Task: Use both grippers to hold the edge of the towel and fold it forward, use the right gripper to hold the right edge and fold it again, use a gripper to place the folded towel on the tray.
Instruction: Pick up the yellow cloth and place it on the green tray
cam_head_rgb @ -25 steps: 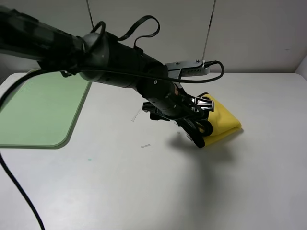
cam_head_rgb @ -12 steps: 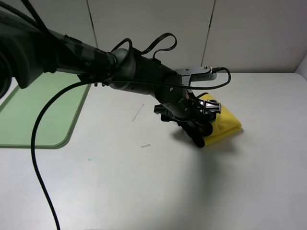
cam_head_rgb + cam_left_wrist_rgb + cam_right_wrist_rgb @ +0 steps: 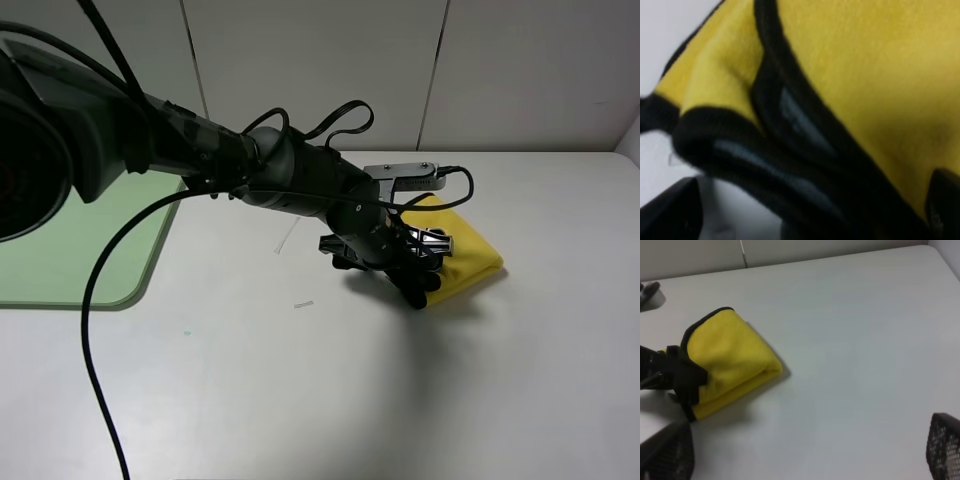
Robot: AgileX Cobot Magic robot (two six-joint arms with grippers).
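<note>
Left gripper [image 3: 418,272] has dropped lower onto the folded towel [image 3: 468,250], fingers spread wide at its bound edge, no grip yet. Right gripper [image 3: 805,452] open, clear. Tray [image 3: 60,260] far left on bench.

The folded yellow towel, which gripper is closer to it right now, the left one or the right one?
Left. The left gripper is right at the towel, its open fingers around the black-bound near edge. The right gripper hangs back above the bare table, well clear of the towel.
</note>
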